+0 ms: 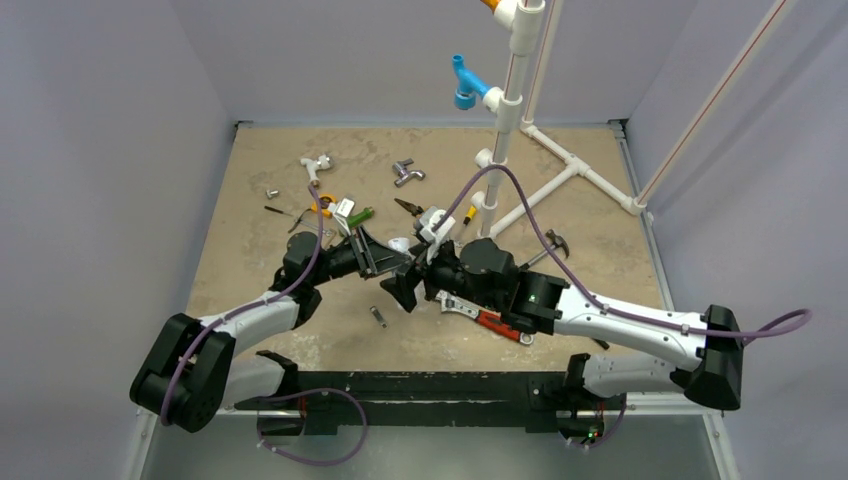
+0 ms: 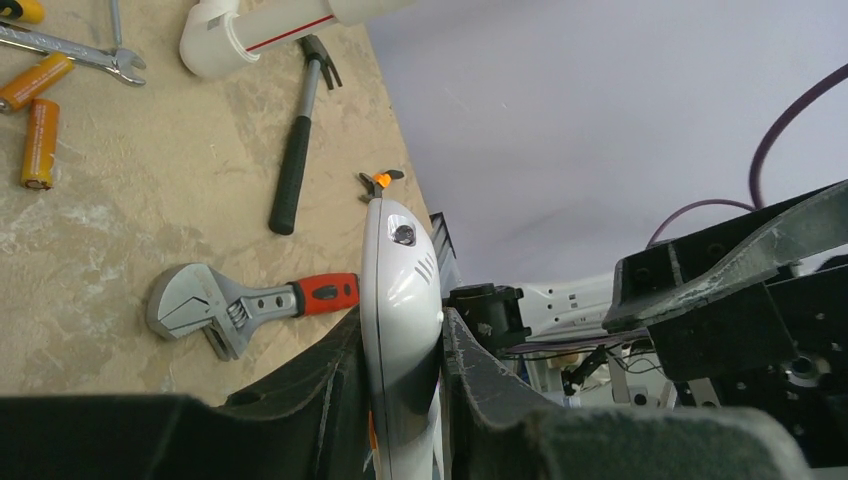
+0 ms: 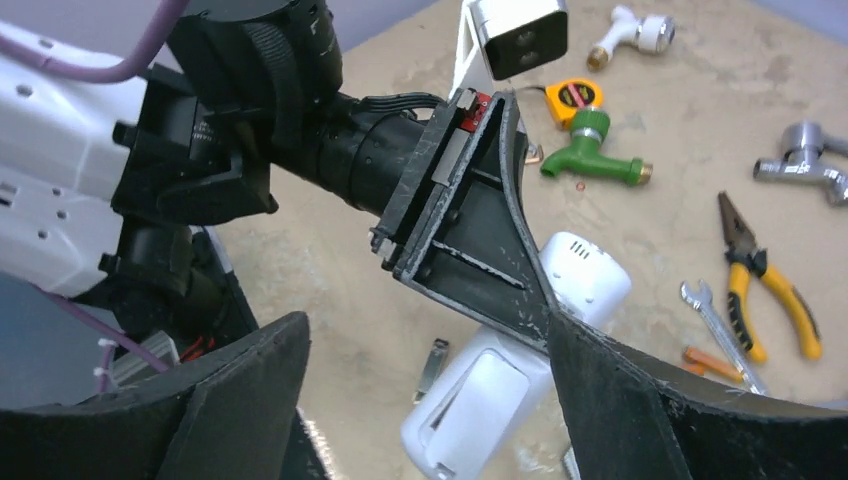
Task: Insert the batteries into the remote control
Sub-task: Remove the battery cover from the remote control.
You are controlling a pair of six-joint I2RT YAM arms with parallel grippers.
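Above table (image 1: pixel 250 180) centre — left gripper (image 2: pixel 400 325) clamps remote control (image 2: pixel 400 270), right gripper (image 3: pixel 425 320) agape.

The top view looks down from behind the arm bases over the desk (image 1: pixel 620 270). The left wrist view sits close behind the left claw (image 2: pixel 402 335), looking sideways along the desk. The right wrist view, close behind the right claw (image 3: pixel 430 340), faces it. Both share the remote control (image 2: pixel 400 290), probably the batteries (image 2: pixel 38 140).
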